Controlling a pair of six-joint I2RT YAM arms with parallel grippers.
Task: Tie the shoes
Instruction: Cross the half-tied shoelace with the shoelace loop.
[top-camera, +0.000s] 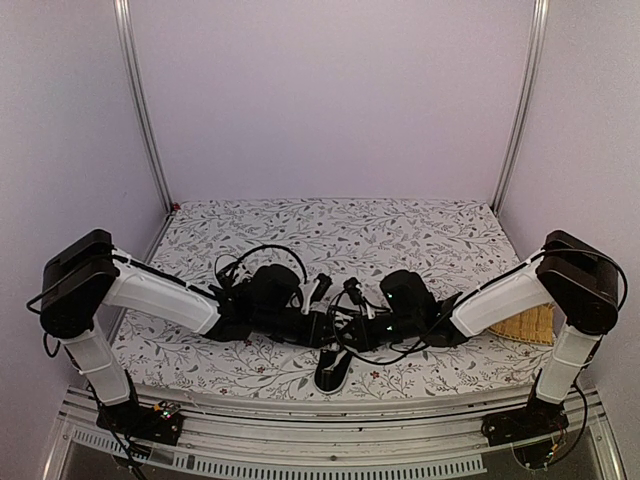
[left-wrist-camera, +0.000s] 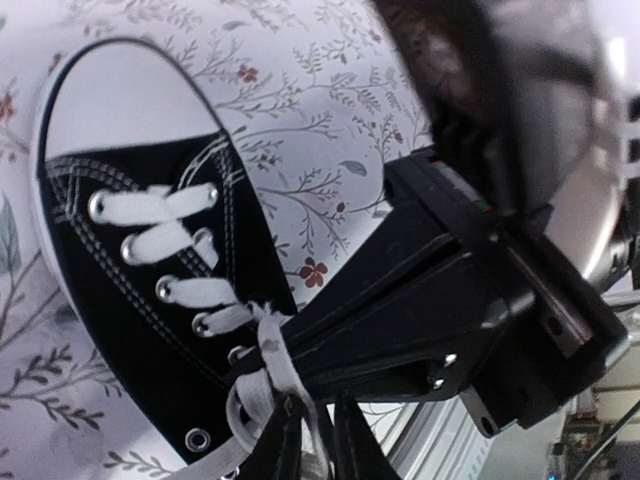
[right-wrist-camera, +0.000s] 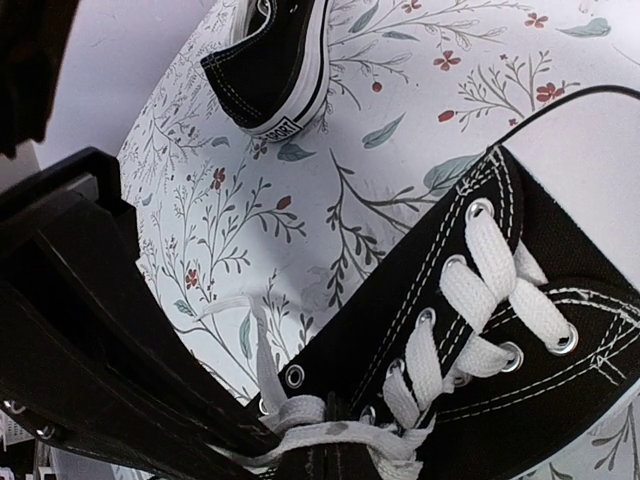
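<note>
One black sneaker with a white toe cap lies at the table's front edge, right under both grippers. In the left wrist view this shoe fills the left side. My left gripper has its fingers almost together, with a strand of white lace running down between them. In the right wrist view the same shoe shows its eyelets and crossed laces. My right gripper is shut, with the lace pinched at its tips by the shoe's top eyelets. The other shoe lies farther off, heel toward the camera.
The floral tablecloth covers the table. A woven mat lies at the right edge under the right arm. A metal rail runs along the front edge just below the shoe. White walls close in the sides and back.
</note>
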